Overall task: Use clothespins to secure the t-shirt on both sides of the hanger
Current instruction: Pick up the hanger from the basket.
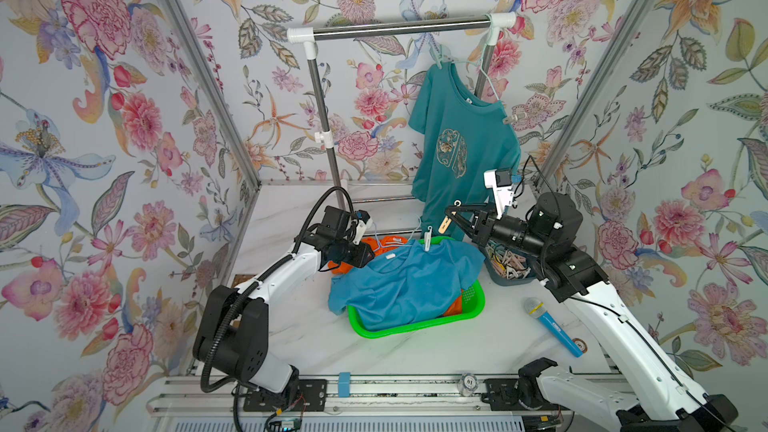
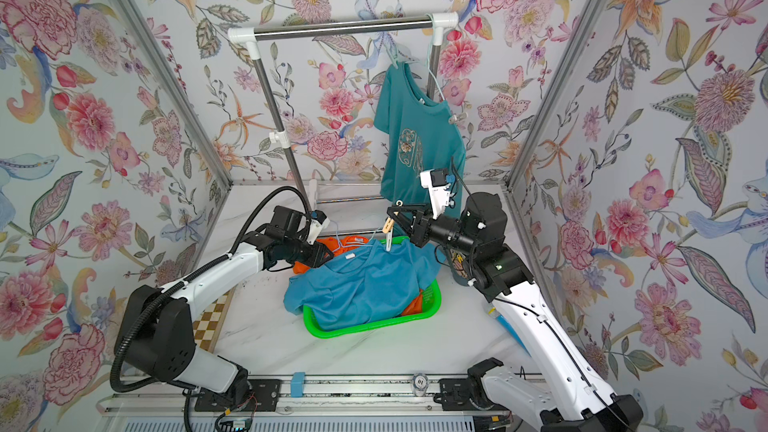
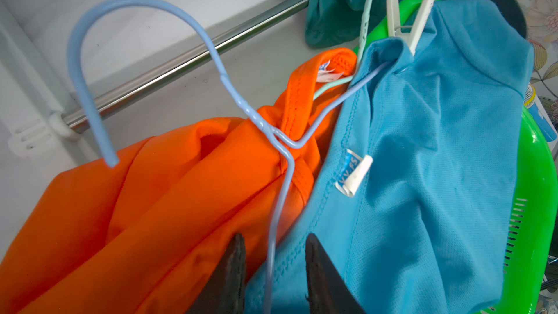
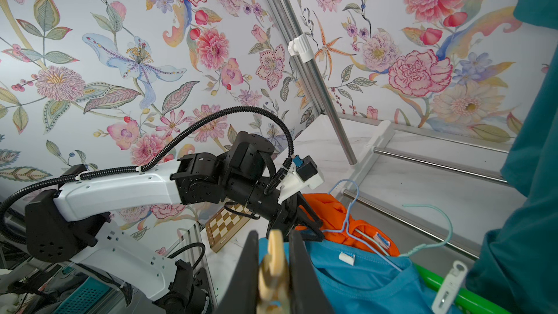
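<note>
- Clothespin (image 4: pixel 271 270) sits pinched in right gripper (image 4: pixel 273 237); clip t-shirt (image 3: pixel 437 146) shoulder opposite the white pin (image 3: pixel 392 13).
- Left gripper (image 3: pixel 274 238), spread astride hanger (image 3: pixel 129 0) wire, should clamp first.

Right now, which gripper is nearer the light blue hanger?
Left. The left gripper straddles the wire of the light blue hanger, jaws either side. The right gripper holds a beige clothespin, apart from the hanger.

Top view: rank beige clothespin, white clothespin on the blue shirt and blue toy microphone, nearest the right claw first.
1. Beige plastic clothespin: inside right claw.
2. White plastic clothespin: clipped on blue shirt.
3. Blue toy microphone: on the table.
</note>
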Motion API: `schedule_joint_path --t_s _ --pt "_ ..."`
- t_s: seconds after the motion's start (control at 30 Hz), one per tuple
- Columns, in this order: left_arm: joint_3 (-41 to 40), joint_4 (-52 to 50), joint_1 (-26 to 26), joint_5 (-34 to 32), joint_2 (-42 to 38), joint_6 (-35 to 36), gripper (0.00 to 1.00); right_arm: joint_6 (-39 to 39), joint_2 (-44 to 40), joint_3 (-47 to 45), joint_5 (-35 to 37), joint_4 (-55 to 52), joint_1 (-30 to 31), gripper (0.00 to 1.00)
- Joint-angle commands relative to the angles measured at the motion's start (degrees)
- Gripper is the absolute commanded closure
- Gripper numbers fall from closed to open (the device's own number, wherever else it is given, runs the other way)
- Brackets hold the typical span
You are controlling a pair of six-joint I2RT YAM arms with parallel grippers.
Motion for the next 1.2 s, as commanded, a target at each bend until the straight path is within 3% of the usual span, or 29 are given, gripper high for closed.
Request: schedule_joint_path --t_s 0.0,0.1,0.2,0.3,0.5,0.73,1.1,1.17 --pt "3.3 -1.2 -0.4 0.0 3.5 1.4 0.67 0.2 0.0 -0.9 -1.1 1.5 -0.2 0.89" --pt "4.8 -1.7 -0.8 -0.3 5.1 1.9 0.73 0.2 0.2 -1.0 -1.3 1.7 -0.3 0.89" --pt "5.7 -2.4 -1.1 -0.6 5.8 2.0 0.87 0.2 0.6 -1.3 -1.4 2.1 -0.4 0.89" --pt "6.4 -3.1 -1.4 -0.8 5.7 2.0 0.91 0.3 0.9 -1.6 -1.7 2.4 -0.5 0.89" --pt "9.8 -6.0 -2.5 -1.3 3.3 2.1 0.93 -0.7 1.9 -0.9 -3.0 2.6 -0.2 0.89" --pt "16.6 -9.6 -4.2 -2.2 -1.6 1.9 0.92 -12.3 3.9 6.1 1.6 -7.3 6.8 0.89" --pt "37.4 -18.2 -7.0 -9.4 -2.5 0.1 0.95 -16.9 1.5 11.7 5.5 -11.0 12.5 0.88" --pt "43.0 -20.2 -7.3 -9.2 -1.1 -1.2 0.95 -19.2 1.1 14.2 6.9 -12.9 16.0 0.88"
